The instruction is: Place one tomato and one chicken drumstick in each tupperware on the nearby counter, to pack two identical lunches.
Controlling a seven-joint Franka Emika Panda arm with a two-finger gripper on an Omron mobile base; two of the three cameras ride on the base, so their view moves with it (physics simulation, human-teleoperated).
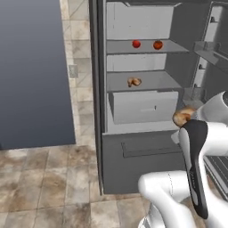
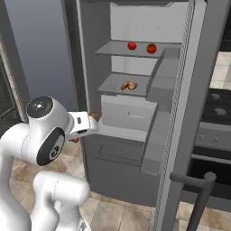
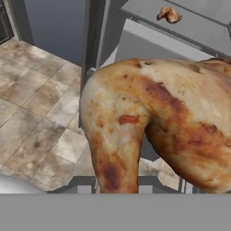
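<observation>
A golden-brown chicken drumstick (image 3: 153, 131) sits clamped in the gripper (image 1: 183, 119), held out in the air in front of the open fridge (image 1: 147, 147), level with its white drawer (image 1: 143, 106). A second drumstick (image 1: 134, 82) lies on the middle shelf (image 1: 156, 80) at about eleven o'clock from the held one. Higher up, near twelve o'clock, two tomatoes (image 1: 136, 43) (image 1: 157, 45) rest side by side, slightly apart, on the upper shelf (image 1: 173, 46).
</observation>
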